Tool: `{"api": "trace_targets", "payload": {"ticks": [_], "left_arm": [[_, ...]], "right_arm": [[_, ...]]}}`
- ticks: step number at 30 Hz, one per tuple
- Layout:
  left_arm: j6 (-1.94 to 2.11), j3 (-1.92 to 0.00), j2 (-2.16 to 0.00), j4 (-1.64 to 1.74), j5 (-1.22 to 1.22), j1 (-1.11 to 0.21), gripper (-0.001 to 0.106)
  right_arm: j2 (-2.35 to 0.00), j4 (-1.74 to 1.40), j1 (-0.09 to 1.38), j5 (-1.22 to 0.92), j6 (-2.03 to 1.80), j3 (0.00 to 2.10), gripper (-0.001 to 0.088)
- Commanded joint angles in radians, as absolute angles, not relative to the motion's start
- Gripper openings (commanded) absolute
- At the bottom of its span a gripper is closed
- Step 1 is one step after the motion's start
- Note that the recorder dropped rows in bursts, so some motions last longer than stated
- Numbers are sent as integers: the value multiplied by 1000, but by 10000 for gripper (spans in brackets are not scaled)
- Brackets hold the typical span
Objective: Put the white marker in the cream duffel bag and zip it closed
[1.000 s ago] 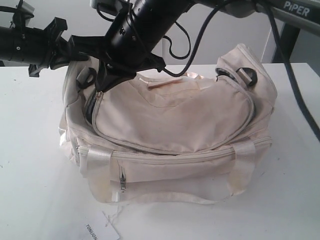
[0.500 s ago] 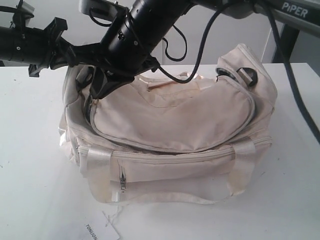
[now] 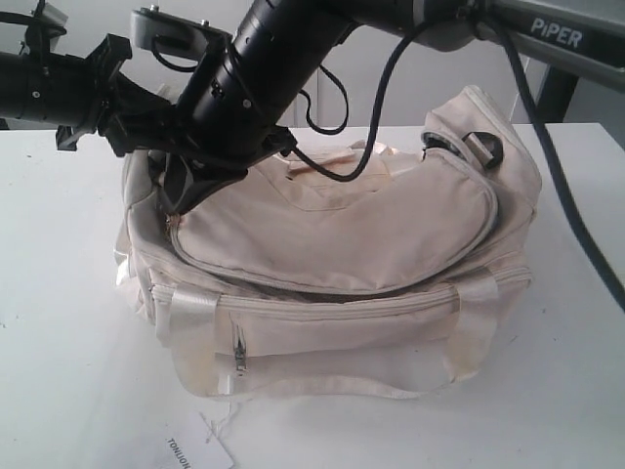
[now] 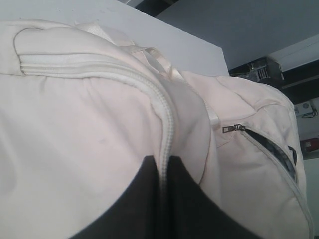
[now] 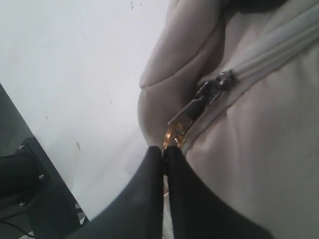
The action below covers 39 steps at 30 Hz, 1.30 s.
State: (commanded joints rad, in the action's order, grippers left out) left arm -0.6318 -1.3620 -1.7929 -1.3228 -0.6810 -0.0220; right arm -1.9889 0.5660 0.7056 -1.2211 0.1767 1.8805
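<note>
The right claw pinches the gold chain pull at its tips, likely to zip the soft cream duffel bag shut.

I count 1 cream duffel bag, 1 table and 1 paper tag. I see 2 grippers: left gripper, right gripper. The bag shows 1 gold chain pull and 2 shiny front straps.

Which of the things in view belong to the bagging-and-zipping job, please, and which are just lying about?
Job: cream duffel bag; its gold chain pull, pinched in the right jaws; left jaws clamp the bag's fabric. White marker: not in view.
Lying about: printed paper tag on the table.
</note>
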Motion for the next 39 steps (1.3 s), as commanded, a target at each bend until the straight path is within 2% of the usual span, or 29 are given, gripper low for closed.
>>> {"api": "trace_targets", "payload": {"ticks": [11, 29, 31, 32, 34, 35, 37, 39], "left_arm": [[-631, -1362, -1793, -1319, -666, -22, 0], [-633, -1362, -1793, -1150, -640, -22, 0], [-633, -1362, -1793, -1150, -640, -22, 1], [-633, -1362, -1793, -1150, -640, -22, 23], [-643, -1362, -1793, -1150, -640, -22, 172], [-657, -1362, -1793, -1150, -638, -22, 310], [-659, -1362, -1793, -1150, -642, -22, 497], [-659, -1362, -1787, -1150, -659, -22, 580]], "right_arm": [[-1961, 566, 717, -1221, 177, 1794, 0], [-1861, 421, 717, -1221, 179, 1794, 0], [-1866, 421, 717, -1160, 171, 1794, 0], [-1866, 421, 717, -1152, 166, 1794, 0], [-1868, 421, 717, -1135, 153, 1794, 0], [-1875, 423, 717, -1131, 153, 1794, 0], [-1876, 426, 717, -1129, 153, 1794, 0], [-1876, 431, 717, -1122, 153, 1794, 0]]}}
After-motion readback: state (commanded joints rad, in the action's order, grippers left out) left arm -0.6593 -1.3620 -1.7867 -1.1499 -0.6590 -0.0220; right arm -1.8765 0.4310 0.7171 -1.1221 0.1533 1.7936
